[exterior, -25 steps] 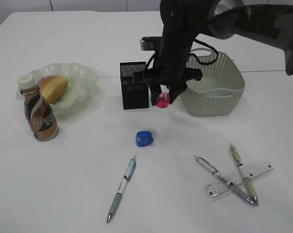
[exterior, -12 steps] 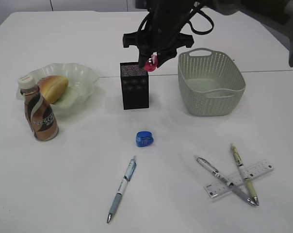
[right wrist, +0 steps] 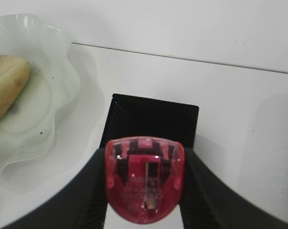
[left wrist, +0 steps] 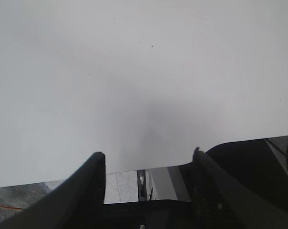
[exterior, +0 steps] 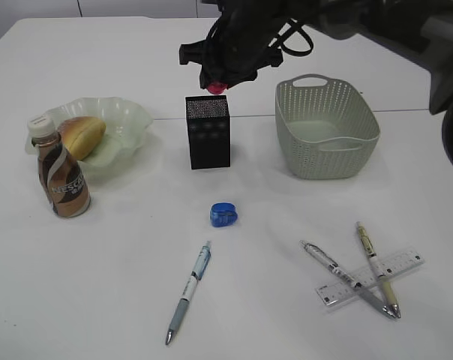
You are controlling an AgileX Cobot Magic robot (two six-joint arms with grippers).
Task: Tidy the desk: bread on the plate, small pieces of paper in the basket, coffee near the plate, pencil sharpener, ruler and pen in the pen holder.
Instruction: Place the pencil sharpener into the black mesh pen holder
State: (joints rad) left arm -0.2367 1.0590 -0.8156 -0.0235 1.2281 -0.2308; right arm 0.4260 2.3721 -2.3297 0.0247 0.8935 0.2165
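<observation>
On the white desk [exterior: 121, 285], the right gripper [right wrist: 145, 191] pinched a red sharpener [exterior: 216, 87] above the pen holder [exterior: 208, 132]. The left gripper [left wrist: 149, 167] hung partly open, empty. A blue sharpener [exterior: 223, 214], pens and ruler [exterior: 376, 275] lay in front.

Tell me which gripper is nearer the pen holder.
Right. The right gripper hangs just above the pen holder, clamped on a red pencil sharpener. The left gripper faces only bare desk, holder nowhere in its view.
</observation>
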